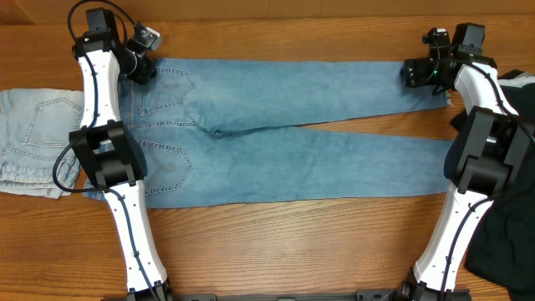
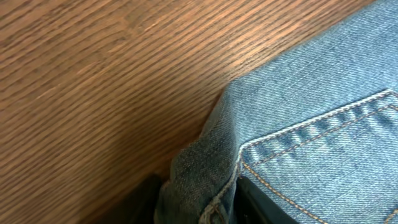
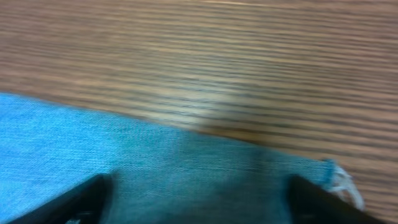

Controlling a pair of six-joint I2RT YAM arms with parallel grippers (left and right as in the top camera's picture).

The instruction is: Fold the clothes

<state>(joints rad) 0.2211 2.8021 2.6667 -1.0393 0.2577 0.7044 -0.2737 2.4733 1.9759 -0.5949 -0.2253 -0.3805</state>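
Jeans (image 1: 284,142) lie flat on the wooden surface (image 1: 276,251), back pockets up, with their long axis running across it: waist toward our left, hems toward our right, the two legs parting slightly from the crotch. We judge the step in hand to be a lengthwise fold, far leg over near leg. The left tool (image 1: 140,67) sits at the far waistband corner. Its wrist view shows that corner bunched between the fingers, but we cannot tell whether the pinch is firm. The right tool (image 1: 414,73) hovers at the far leg's hem with its fingers spread wide and denim between them, holding nothing. To do this well, we want both tools to take the full thickness of cloth. They should then lift together and carry the far edge evenly toward the near one, keeping the denim taut so the legs stack without twisting.
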